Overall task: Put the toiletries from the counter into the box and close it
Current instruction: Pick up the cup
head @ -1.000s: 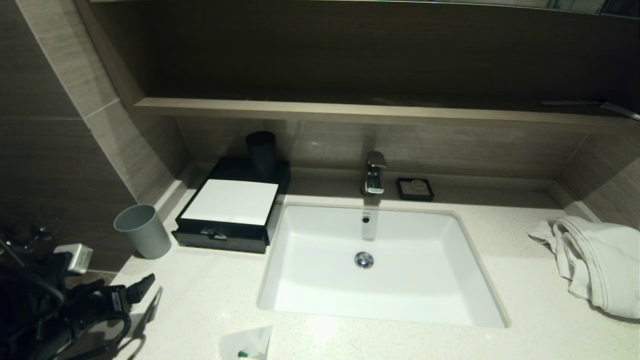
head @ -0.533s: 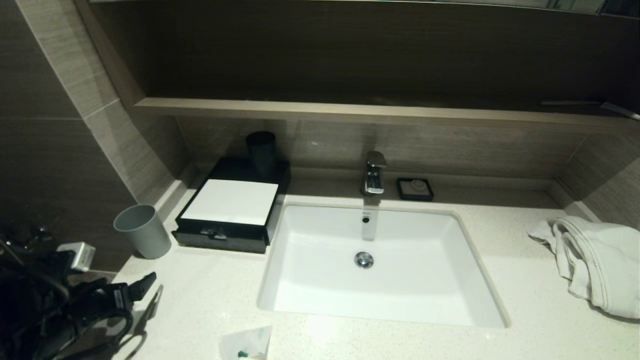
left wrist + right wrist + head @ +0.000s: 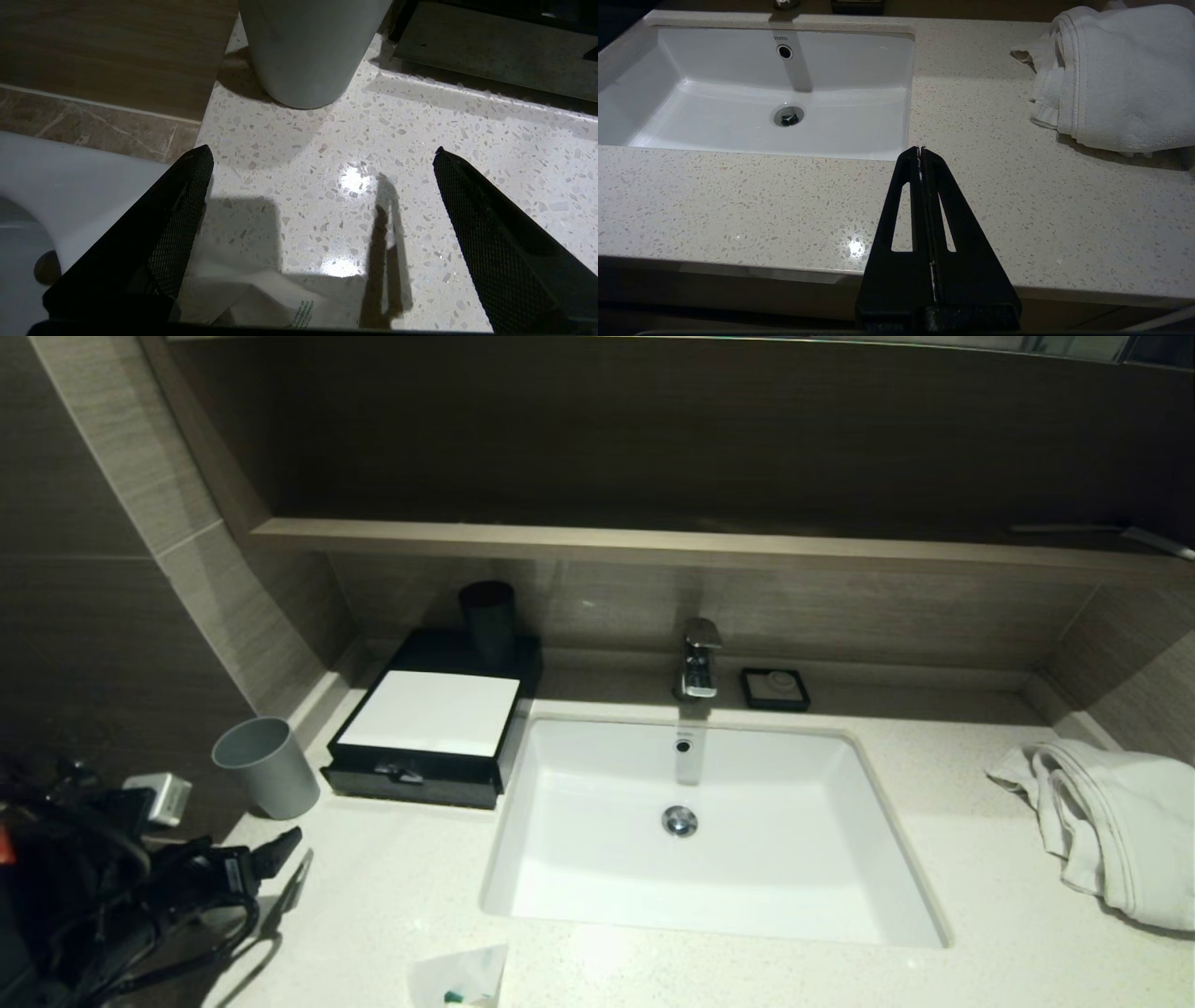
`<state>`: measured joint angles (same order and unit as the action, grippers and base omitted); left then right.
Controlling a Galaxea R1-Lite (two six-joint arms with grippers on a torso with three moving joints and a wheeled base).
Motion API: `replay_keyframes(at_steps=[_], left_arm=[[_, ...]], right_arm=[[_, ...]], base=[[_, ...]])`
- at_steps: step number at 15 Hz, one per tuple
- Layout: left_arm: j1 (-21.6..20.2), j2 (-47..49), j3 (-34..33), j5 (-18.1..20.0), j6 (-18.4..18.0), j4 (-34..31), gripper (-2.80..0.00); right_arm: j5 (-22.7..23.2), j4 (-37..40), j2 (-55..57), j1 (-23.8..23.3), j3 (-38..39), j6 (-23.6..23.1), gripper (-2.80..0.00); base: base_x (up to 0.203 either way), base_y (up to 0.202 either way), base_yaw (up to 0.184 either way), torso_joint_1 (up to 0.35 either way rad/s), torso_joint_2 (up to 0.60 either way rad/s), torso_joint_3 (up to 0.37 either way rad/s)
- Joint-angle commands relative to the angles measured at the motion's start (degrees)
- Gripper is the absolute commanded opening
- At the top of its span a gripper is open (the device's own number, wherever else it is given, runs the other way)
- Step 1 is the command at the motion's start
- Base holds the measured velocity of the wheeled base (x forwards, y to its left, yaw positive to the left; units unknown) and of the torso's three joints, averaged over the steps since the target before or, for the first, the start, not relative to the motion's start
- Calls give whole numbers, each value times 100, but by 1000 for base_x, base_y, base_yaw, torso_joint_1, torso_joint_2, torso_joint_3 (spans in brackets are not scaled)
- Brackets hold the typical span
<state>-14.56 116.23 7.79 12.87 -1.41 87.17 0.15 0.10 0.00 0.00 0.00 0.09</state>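
One sachet [image 3: 261,298] lies beneath the spread left tool [image 3: 322,163].

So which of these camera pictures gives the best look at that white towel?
The right wrist view: the towel fills its corner close up, folds and hem plain, lying on the counter. The head view shows the towel smaller, cut by the picture's edge. The left wrist view shows none of it.
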Motion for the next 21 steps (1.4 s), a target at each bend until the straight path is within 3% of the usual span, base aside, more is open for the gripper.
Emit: replay_keyframes(at_steps=[1,21], left_arm=[[-3,58,82,5,0,49,0],[5,400,732,31,26,49,0]], right_arm=[[3,-1,0,-1,0,0,-280],[3,-1,0,0,0,0,-280]], base=[[0,0,0,0,0,0],[0,0,0,0,0,0]])
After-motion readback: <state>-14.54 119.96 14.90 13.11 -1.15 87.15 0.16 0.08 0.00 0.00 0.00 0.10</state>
